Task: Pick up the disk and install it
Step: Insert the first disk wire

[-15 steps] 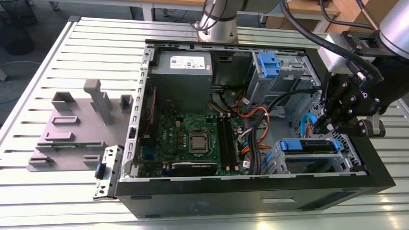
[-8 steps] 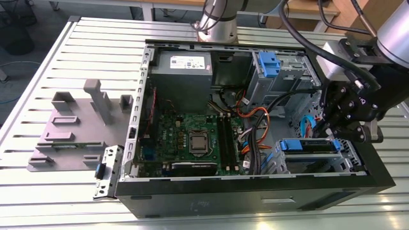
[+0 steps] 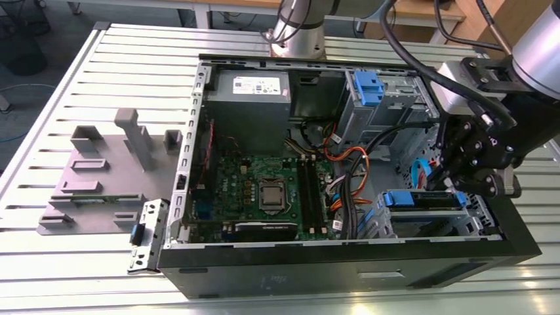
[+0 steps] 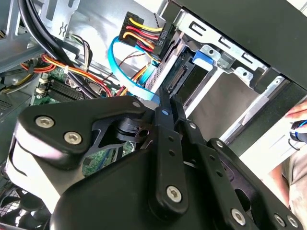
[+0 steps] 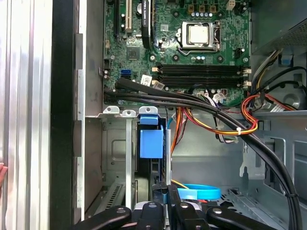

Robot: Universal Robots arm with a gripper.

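The disk (image 3: 411, 199) sits in the grey sheet-metal cage (image 3: 429, 222) at a corner of the open black computer case (image 3: 350, 266), on the exterior view's right. Its blue plastic carrier and a dark flat edge are visible, and in the second wrist view its connector end faces out of the cage. The tool (image 4: 169, 98) hangs near this end, its thin black fingers clenched against each other. The case also holds a green motherboard (image 3: 262, 190), a grey boxy power supply (image 3: 249, 105) and bundles of coloured cables (image 3: 345, 164). It stands on a bench (image 3: 61, 275) of ribbed metal slats.
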